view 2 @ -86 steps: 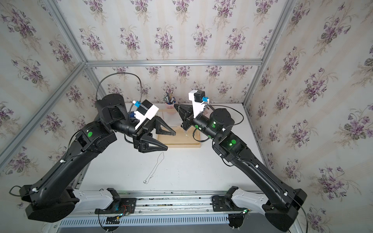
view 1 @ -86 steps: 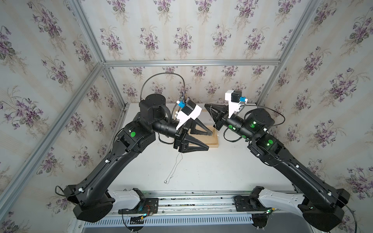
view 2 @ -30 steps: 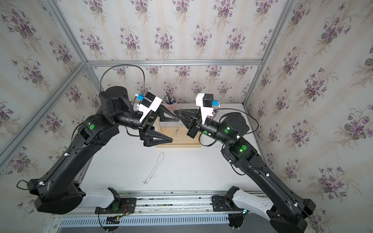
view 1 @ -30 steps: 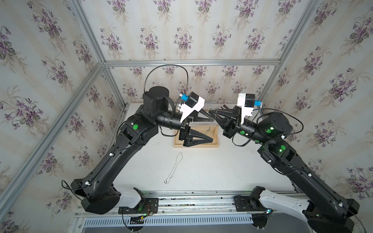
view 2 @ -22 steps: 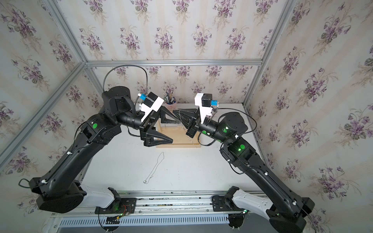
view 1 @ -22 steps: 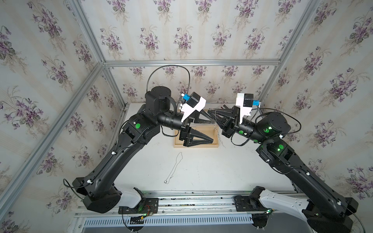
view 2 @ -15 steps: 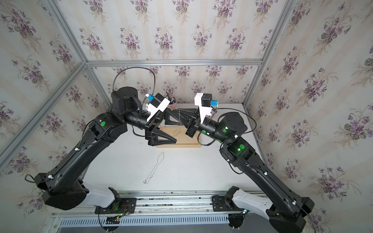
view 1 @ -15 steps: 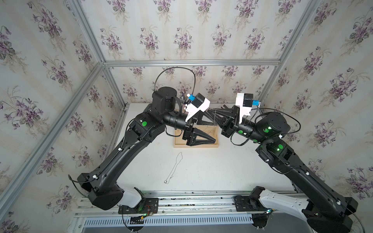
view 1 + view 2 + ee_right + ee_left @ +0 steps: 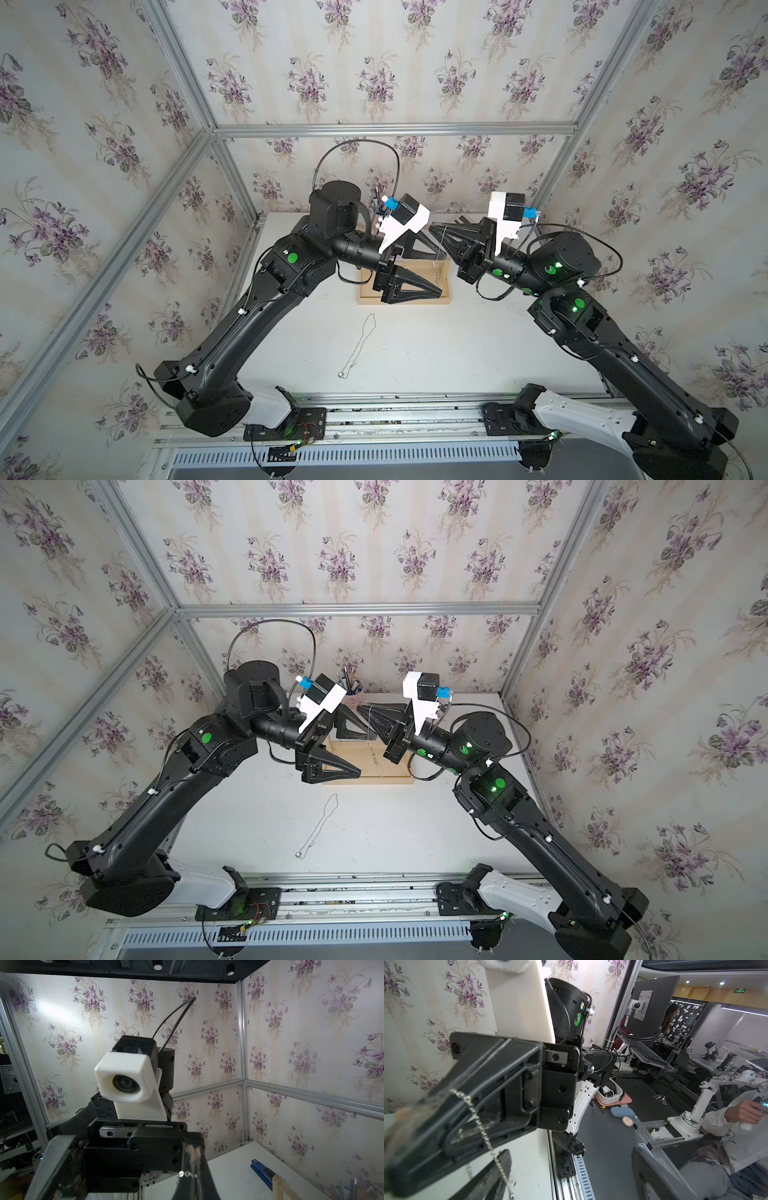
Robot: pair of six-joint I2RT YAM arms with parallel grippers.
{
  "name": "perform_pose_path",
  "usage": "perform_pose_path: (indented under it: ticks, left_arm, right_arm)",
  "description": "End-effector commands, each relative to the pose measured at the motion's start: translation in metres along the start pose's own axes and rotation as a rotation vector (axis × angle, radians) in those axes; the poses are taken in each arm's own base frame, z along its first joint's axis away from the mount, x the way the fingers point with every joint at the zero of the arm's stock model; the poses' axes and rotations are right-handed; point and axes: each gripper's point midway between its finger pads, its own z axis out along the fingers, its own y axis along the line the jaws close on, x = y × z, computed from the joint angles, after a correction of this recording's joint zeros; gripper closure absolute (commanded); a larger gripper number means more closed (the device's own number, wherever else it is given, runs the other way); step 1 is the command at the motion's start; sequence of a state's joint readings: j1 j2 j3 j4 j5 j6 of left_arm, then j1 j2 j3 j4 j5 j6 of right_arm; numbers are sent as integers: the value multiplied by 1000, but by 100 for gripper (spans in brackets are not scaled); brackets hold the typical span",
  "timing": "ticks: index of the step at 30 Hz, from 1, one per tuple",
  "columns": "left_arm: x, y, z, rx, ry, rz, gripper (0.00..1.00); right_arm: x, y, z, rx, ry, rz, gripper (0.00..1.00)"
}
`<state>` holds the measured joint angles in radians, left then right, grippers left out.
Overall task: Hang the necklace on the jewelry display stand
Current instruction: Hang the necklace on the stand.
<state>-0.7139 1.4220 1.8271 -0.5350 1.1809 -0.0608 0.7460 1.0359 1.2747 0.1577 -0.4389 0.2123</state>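
Observation:
My right gripper is shut on a silver bead necklace, which hangs from its tips down over the jewelry display stand, a light wooden tray with a thin crossbar. My left gripper is open and faces the right one, its fingertips on either side of the hanging chain. I cannot tell whether they touch it. A wooden upright of the stand shows in the right wrist view.
A second thin necklace lies on the white table in front of the stand. A pen cup stands at the back wall, and a blue stapler lies behind the stand. Papered walls close in the back and sides.
My left arm has swung right and back, bringing its open fingers up to the right gripper and the hanging chain. The right gripper has stayed shut and shifted slightly right.

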Motion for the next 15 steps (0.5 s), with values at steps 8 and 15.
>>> perform_pose_path:
  ticks: [8, 15]
  left_arm:
    - [2, -6, 6, 82, 1, -13, 8]
    - [12, -7, 11, 97, 22, -51, 13]
  right_arm:
    - [-3, -1, 3, -1, -22, -11, 100]
    - [5, -19, 9, 72, -13, -30, 100]
